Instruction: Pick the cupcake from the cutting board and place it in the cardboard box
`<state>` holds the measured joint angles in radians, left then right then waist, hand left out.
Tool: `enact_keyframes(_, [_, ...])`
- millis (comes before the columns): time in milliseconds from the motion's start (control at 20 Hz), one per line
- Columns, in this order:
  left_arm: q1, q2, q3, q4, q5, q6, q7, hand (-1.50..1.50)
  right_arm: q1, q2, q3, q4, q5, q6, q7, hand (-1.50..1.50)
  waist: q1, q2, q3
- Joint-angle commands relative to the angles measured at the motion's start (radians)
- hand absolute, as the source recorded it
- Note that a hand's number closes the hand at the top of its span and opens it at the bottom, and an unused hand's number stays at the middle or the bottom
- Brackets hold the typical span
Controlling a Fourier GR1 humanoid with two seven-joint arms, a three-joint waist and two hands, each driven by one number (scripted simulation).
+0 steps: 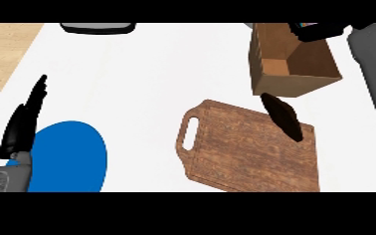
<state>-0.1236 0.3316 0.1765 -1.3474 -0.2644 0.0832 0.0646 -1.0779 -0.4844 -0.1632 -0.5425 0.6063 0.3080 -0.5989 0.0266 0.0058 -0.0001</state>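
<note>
Right hand hangs over the cardboard box's far right corner; how far open it is cannot be told. What may be the cupcake, a dark brown tilted shape, shows at the cutting board's far right edge, just beside the box.

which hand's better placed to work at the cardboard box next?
Right. The right robot hand hangs over the cardboard box; the left robot hand rests open at the left edge by the blue plate, across the cutting board.
</note>
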Motion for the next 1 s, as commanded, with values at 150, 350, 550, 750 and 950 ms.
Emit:
enact_keyframes(150, [-0.068,0.009,0.018,0.104,-0.003,-0.005,-0.048,0.00,-0.087,0.101,0.017,0.164,0.049,-0.088,0.038,1.50,0.003,0.009,0.000])
enact_keyframes(350, [-0.067,-0.049,-0.037,0.047,-0.047,0.035,0.015,0.00,-0.122,0.187,0.062,0.209,0.121,-0.228,0.112,1.50,0.016,0.011,0.000])
enact_keyframes(550, [-0.060,0.006,-0.001,0.043,-0.014,-0.015,-0.005,0.00,-0.116,0.216,0.012,0.311,0.090,-0.250,0.170,-1.50,0.024,0.016,0.000])
enact_keyframes(750, [-0.070,-0.022,-0.019,0.030,-0.016,-0.011,0.015,0.00,-0.152,0.242,-0.012,0.369,0.072,-0.220,0.218,-1.50,0.035,0.021,0.001])
enact_keyframes(950, [-0.017,-0.016,-0.002,0.028,-0.014,-0.005,-0.038,0.00,-0.098,0.217,-0.036,0.367,0.048,-0.218,0.089,-1.50,0.031,0.017,0.001])
